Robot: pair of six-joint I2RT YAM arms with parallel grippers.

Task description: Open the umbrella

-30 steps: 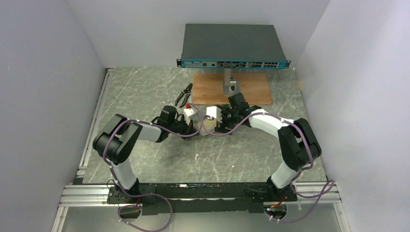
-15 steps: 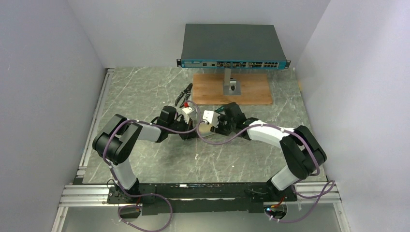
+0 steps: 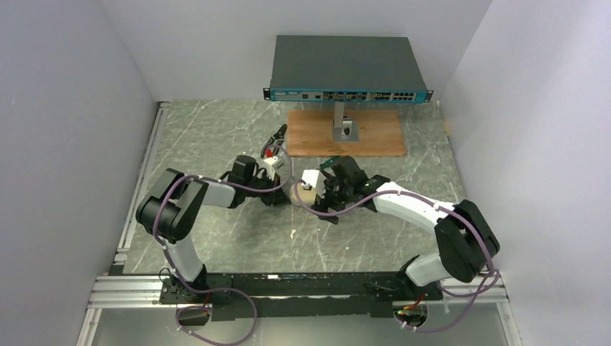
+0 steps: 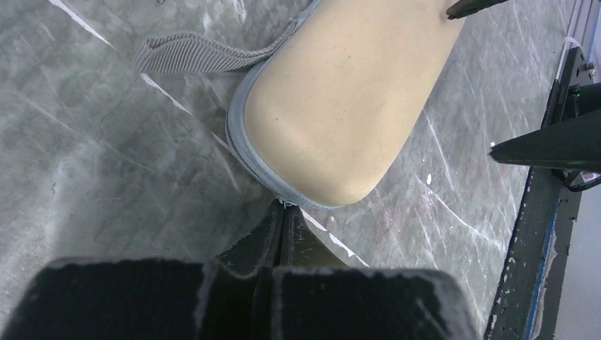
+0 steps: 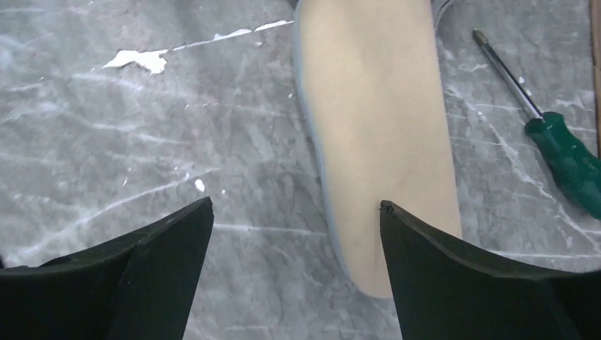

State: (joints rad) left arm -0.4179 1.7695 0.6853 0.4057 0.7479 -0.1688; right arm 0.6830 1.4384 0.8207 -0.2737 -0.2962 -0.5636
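The umbrella itself is hidden. Only the flat beige oval sleeve (image 4: 347, 106) with its grey zipper rim and ribbed grey strap (image 4: 191, 53) shows, lying on the marble table. My left gripper (image 4: 285, 207) is shut, its tips pinching a small metal zipper pull at the sleeve's rim. My right gripper (image 5: 294, 205) is open just above the sleeve's other end (image 5: 383, 127), one finger over the fabric and the other over bare table. In the top view the arms cover most of the sleeve (image 3: 308, 192), with the left gripper (image 3: 287, 194) and right gripper (image 3: 324, 203) on either side of it.
A green-handled screwdriver (image 5: 560, 152) lies just behind the sleeve. Pliers (image 3: 277, 133) lie behind the left wrist. A network switch (image 3: 346, 68) on a metal stand rises from a wooden board (image 3: 375, 133) at the back. A black rail (image 4: 546, 212) runs along the table's edge.
My right arm has moved nearer, bringing its gripper over the sleeve. My left wrist has shifted slightly left and back, still at the sleeve's rim.
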